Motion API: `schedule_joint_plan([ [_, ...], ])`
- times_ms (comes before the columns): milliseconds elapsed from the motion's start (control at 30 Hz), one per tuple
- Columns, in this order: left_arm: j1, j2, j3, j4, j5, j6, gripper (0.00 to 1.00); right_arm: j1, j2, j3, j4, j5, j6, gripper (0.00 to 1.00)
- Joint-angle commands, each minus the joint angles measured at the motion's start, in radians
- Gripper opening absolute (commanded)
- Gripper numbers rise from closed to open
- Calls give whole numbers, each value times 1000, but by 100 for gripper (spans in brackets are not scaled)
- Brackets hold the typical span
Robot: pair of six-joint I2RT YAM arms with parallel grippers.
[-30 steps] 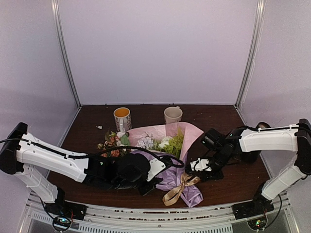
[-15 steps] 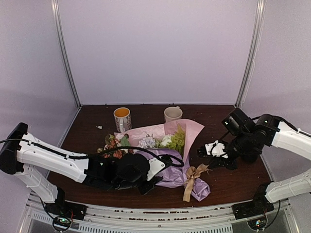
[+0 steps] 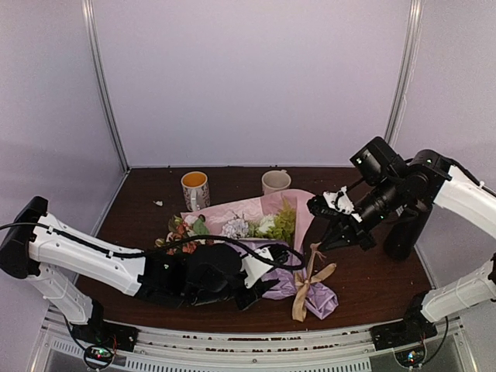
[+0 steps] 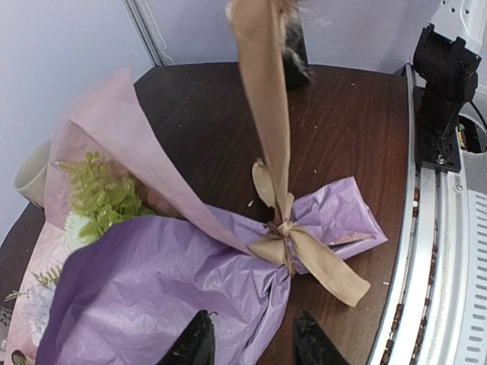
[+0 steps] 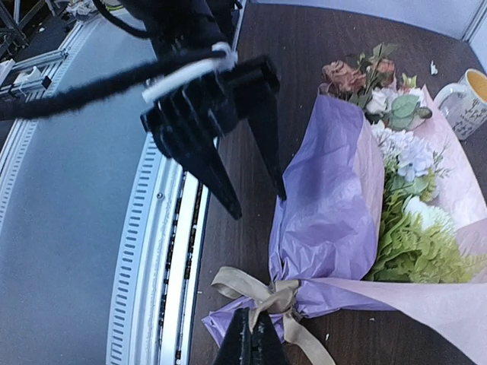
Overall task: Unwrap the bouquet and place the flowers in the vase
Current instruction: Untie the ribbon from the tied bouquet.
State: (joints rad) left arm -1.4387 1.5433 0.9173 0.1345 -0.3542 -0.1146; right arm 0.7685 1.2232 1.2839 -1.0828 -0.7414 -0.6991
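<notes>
Right wrist view, right gripper (image 5: 249, 338) pinching ribbon (image 5: 262, 295), left gripper (image 4: 254, 325) parted

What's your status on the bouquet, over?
Right gripper shut on ribbon, tail taut. Left gripper open over wrapped bouquet. Knot still tied. Vase upright behind right arm.

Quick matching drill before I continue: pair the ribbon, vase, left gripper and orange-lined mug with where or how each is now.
1 ribbon
2 vase
3 left gripper
4 orange-lined mug

A upright on the far right
B tail pinched in the right gripper
C open by the lilac paper
D at the back, left of the cream mug

Pairs: 1-B, 2-A, 3-C, 4-D
</notes>
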Motion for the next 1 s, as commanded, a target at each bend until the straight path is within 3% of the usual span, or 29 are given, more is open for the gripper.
schedule_joint_plan([
  [0,-2,60,58,201,-12,79,40,7,-26,132,-41,-93,31,0],
  [367,-5,151,178,238,37,127,43,6,-63,310,-108,-203,49,0],
  [500,-14,101,108,201,-8,75,42,13,-115,205,-117,-183,-20,6],
  [667,-52,-71,-50,-25,-84,-52,41,202,-155,-24,-43,-92,11,6],
  [800,-60,-244,-169,-173,-185,-176,42,326,-70,2,-32,-59,-13,3],
  [867,-59,-314,-225,-164,-257,-210,43,405,-12,45,-19,-22,-22,2],
  [900,-58,-336,-255,-148,-286,-220,43,437,25,72,-23,-13,-27,5],
  [967,-52,-350,-269,-140,-329,-237,44,488,101,138,-63,-20,-41,26],
])
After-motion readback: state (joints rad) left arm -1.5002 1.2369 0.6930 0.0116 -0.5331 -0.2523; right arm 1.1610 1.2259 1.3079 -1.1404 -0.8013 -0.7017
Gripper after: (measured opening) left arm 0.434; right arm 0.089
